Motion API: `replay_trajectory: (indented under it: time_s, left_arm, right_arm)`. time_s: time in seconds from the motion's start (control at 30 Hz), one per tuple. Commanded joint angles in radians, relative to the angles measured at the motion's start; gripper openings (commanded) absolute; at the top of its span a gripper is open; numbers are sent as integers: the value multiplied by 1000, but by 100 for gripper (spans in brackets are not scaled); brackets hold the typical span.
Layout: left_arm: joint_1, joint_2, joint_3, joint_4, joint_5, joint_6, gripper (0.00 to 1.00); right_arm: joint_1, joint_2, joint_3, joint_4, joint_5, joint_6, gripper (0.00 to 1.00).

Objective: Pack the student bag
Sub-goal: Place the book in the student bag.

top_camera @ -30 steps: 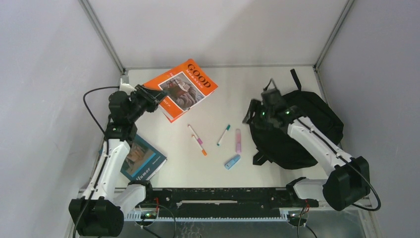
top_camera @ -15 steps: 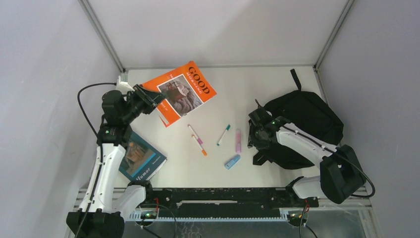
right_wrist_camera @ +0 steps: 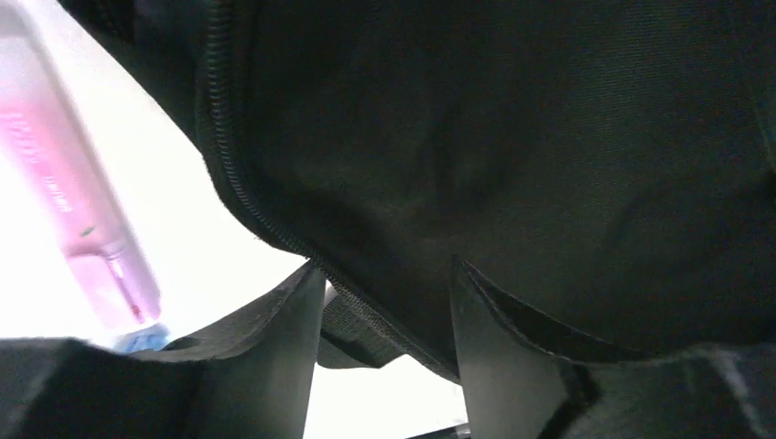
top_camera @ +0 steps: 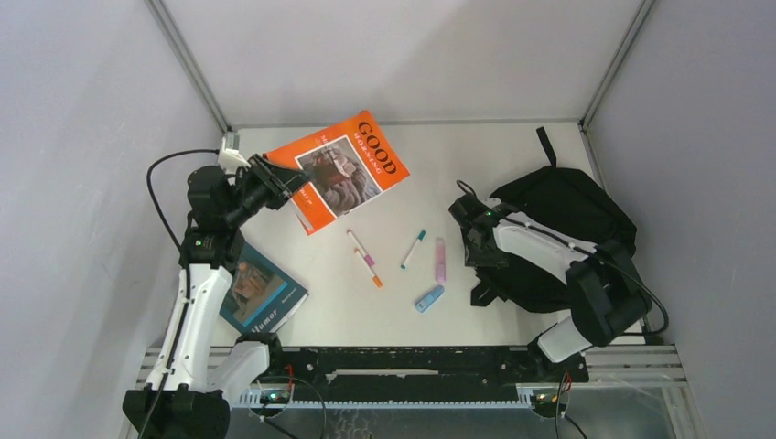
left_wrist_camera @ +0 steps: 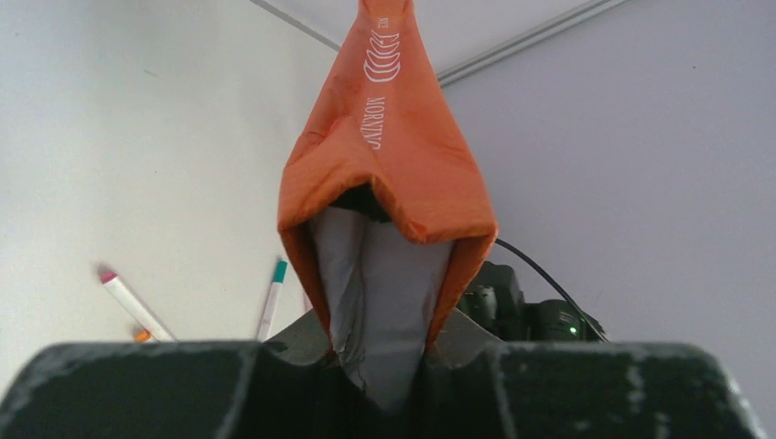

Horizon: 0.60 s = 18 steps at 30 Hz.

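Left arm gripping, right arm closing.
Left gripper (top_camera: 282, 188) pinches orange book (top_camera: 352, 174) aloft; right gripper (right_wrist_camera: 384, 315) closes on student bag (top_camera: 572, 208) zip edge.

Black student bag (top_camera: 567, 215), orange book (top_camera: 346, 174) with white lettering and a brownish cover photo, teal-blue book (top_camera: 265, 294), pale pink tube (top_camera: 440, 260), light blue eraser (top_camera: 428, 299), teal-capped white pen (top_camera: 413, 249), pink-capped white marker (top_camera: 359, 245), orange-tipped marker (top_camera: 376, 280), white table (top_camera: 430, 165).
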State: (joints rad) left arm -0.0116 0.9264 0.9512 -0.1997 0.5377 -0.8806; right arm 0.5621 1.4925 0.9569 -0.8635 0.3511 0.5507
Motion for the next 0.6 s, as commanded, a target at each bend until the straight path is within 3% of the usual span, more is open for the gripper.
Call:
replay_trajectory:
  time_s: [0.0,0.17,0.33,0.57]
  left_arm:
    - [4,-3,-17,74,67,-6,4]
    - [-17,13,-36,36,73,30,4]
    - [-57,40,-47,40,66,44,4]
    - [-103,62,-50,52,64,57,3]
  right_arm:
    - [-5,52,22,-4,77,-48,49]
    - [-2,-9,55,1,52,-64,0]
    - [-42,-96,94,46,-116,-88,0]
    - [-182,-46,158,196,-521,14,0]
